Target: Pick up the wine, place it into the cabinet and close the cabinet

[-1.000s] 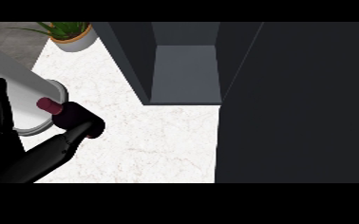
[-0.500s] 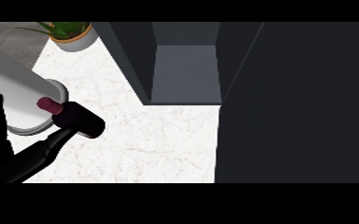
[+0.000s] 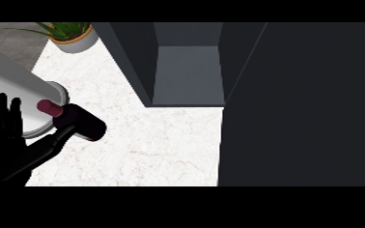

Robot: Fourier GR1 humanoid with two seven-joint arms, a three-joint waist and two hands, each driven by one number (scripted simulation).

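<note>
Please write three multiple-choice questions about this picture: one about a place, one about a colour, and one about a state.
1. Where on the counter is the potted plant?
A) near right
B) far left corner
C) middle front

2. What colour is the cap of the wine bottle?
A) dark red
B) green
C) white

3. How is the cabinet?
A) closed
B) open, bottle inside
C) open, nothing seen inside

Answers:
1 B: the plant stands at the back, left of the cabinet.
2 A: the cap shows dark red against the dark bottle.
3 C: the grey inside is in plain view and bare.
</note>
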